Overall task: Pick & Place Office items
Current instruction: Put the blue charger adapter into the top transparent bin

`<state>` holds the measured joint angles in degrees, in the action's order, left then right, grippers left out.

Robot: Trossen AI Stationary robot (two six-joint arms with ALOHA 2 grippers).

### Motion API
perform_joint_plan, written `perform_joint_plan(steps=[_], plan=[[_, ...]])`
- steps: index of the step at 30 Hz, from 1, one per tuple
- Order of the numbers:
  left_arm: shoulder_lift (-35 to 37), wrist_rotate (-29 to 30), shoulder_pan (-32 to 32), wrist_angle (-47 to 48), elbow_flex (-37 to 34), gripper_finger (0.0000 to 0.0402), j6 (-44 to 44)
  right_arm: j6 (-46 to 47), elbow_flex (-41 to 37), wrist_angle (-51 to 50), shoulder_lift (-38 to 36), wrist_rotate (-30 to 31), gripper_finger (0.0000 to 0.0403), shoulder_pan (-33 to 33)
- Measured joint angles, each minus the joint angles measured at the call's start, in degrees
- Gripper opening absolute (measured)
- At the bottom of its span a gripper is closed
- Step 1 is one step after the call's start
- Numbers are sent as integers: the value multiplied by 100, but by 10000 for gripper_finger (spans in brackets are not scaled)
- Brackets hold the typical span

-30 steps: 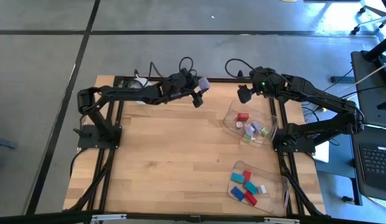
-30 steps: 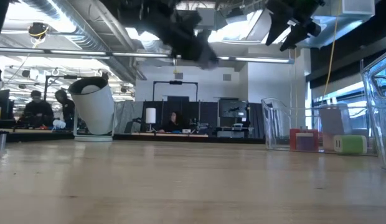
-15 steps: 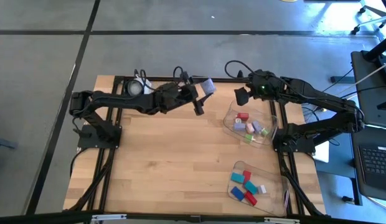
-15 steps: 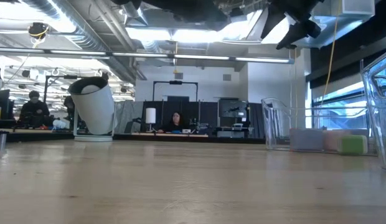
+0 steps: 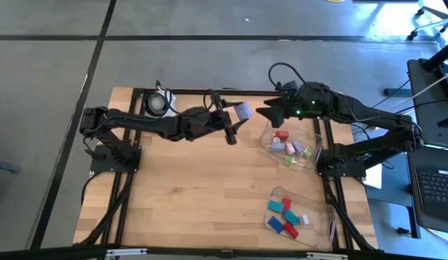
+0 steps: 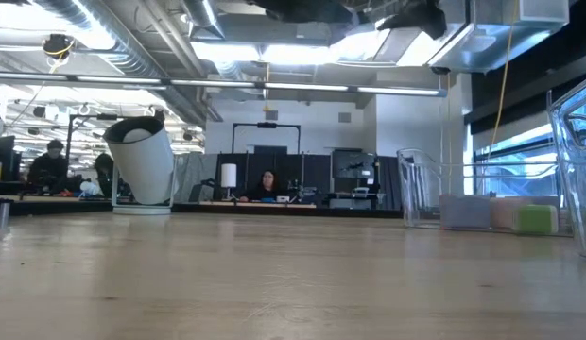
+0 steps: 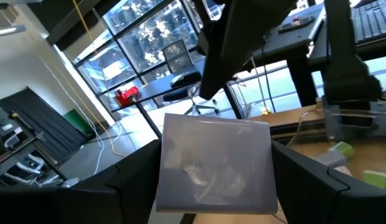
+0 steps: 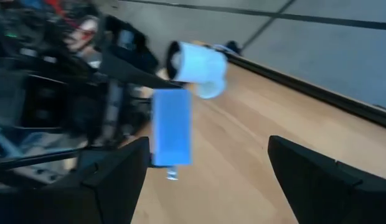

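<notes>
Aloft | left gripper (image 5: 238, 118) clamps lavender block (image 5: 243, 110) | right gripper (image 5: 267, 115) spread, facing it

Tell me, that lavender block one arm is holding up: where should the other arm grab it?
Probably by the free end. The left gripper clamps the lavender block on two opposite sides, as the left wrist view shows, so only the end pointing away from it is bare. The right gripper, open, faces it from the tray side; coming straight in there, fingers turned crosswise to the left's, looks best.
</notes>
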<state>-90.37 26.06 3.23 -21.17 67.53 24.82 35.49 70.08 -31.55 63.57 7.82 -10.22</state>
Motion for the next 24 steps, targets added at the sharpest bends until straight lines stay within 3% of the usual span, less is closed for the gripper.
perform_joint_plan(steps=[9,15,24], plan=[[0,-14,-139,-141,0,264,0,291,0,423,42,-72,331,248],[0,-20,-146,-138,0,264,-1,310,0,1088,470,-53,331,433],[0,-20,-290,-136,0,264,0,307,-2,1233,902,11,331,483]])
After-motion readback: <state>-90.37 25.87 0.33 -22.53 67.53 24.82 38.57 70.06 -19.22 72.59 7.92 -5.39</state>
